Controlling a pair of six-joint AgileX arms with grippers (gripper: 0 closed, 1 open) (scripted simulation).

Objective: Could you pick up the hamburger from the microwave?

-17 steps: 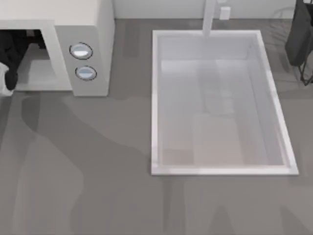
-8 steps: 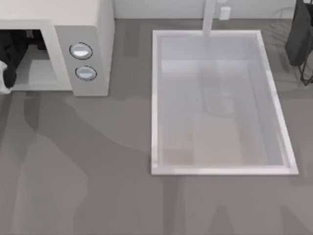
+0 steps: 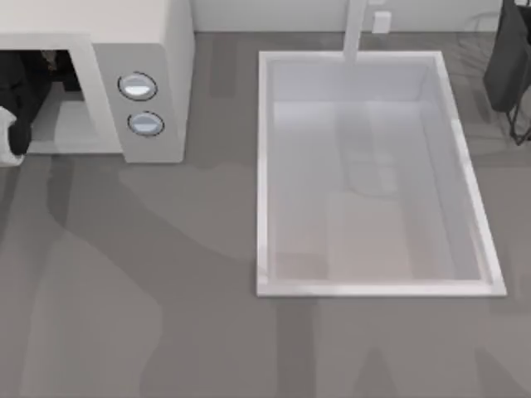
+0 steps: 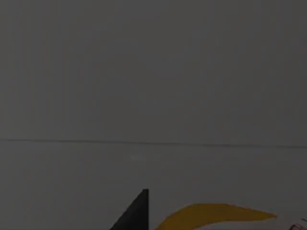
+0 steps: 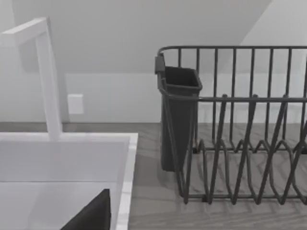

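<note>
Grey tabletop [image 3: 166, 274] carries the microwave [image 3: 141, 50] at far left. We have our left gripper [image 3: 21, 91] reaching into its cavity, the hamburger [image 4: 216, 215] just beside it; jaws' state unclear. Right arm [image 3: 508, 58] parked far right.

The microwave [image 3: 158, 50] has a smooth, matt off-white shell that looks like painted plastic, with two glossy, metallic silver-blue knobs [image 3: 138, 86]. The bench [image 3: 166, 290] is a matt grey surface with faint wood-like streaks. The sink [image 3: 264, 166] is smooth white with a slight sheen, as is its faucet [image 5: 48, 72]. The dish rack [image 5: 249, 143] is thin dark wire, matt, holding a dark, plastic-looking cup [image 5: 178, 115].
</note>
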